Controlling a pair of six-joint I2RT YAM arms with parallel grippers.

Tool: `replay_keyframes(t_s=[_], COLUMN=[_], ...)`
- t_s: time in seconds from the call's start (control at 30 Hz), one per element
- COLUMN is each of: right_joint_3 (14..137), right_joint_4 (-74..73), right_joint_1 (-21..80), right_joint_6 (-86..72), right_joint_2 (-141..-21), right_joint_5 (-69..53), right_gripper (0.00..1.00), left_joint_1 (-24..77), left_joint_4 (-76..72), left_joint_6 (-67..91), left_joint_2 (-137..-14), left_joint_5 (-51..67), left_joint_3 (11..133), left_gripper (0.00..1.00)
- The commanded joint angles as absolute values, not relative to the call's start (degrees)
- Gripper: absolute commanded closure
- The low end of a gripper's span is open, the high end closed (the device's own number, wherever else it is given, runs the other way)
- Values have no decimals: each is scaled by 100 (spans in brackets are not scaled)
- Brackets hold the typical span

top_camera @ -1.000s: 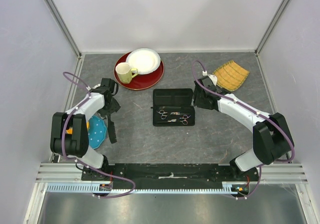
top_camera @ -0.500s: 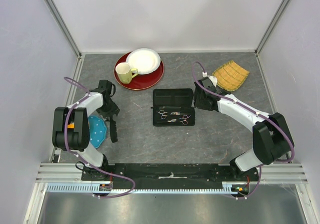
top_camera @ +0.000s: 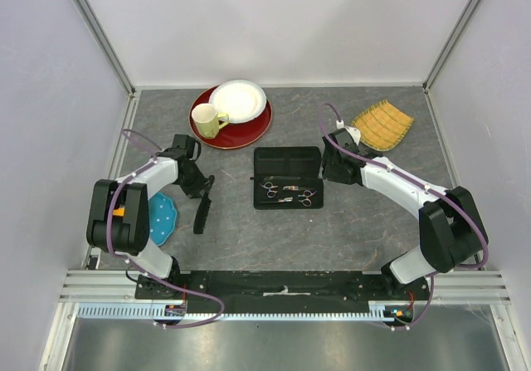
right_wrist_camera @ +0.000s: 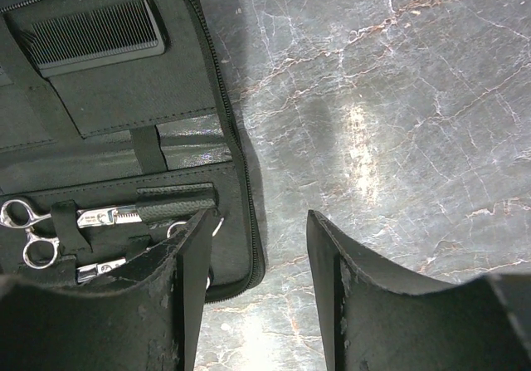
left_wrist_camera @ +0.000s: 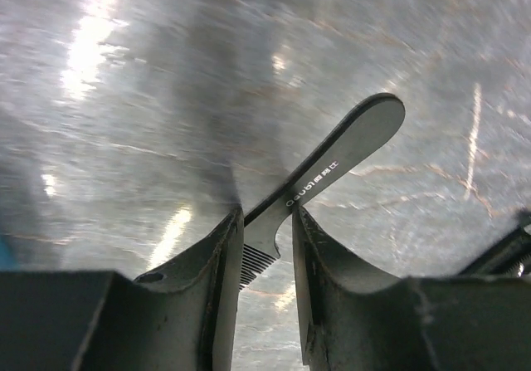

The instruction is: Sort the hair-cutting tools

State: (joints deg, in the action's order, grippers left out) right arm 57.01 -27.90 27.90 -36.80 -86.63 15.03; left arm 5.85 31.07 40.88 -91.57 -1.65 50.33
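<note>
The left claw is closing around the handled comb where the teeth meet the handle. The handle juts out past the fingertips and bears a short line of white print, too blurred to read. The comb lies on the tabletop, well left of the open black case. The right claw is spread and empty at the case's right edge. Inside the case, silver scissors lie under straps, and a second comb sits in a pocket.

Black comb, silver scissors, black case
</note>
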Motion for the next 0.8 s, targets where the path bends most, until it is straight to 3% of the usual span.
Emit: replay_keyframes(t_s=[0.0, 0.13, 0.4, 0.77], right_joint_3=[5660, 5616, 5502, 5546], right_joint_4=[-2681, -2654, -2610, -2584], right_joint_1=[2777, 2777, 2777, 2777], right_joint_6=[-3770, -3797, -3841, -3841], right_joint_2=[-8648, -8648, -8596, -8666], right_joint_5=[1433, 1398, 1354, 1345], right_gripper=[44, 44, 45, 44], left_joint_1=[984, 1028, 1081, 1617], left_joint_4=[3050, 3146, 3419, 3735], left_joint_6=[3885, 3683, 2717, 2276], left_joint_2=[-9667, -9651, -9642, -10362], left_joint_5=[149, 45, -185, -246], left_joint_3=[4816, 5053, 5730, 6038], left_gripper=[63, 62, 48, 55])
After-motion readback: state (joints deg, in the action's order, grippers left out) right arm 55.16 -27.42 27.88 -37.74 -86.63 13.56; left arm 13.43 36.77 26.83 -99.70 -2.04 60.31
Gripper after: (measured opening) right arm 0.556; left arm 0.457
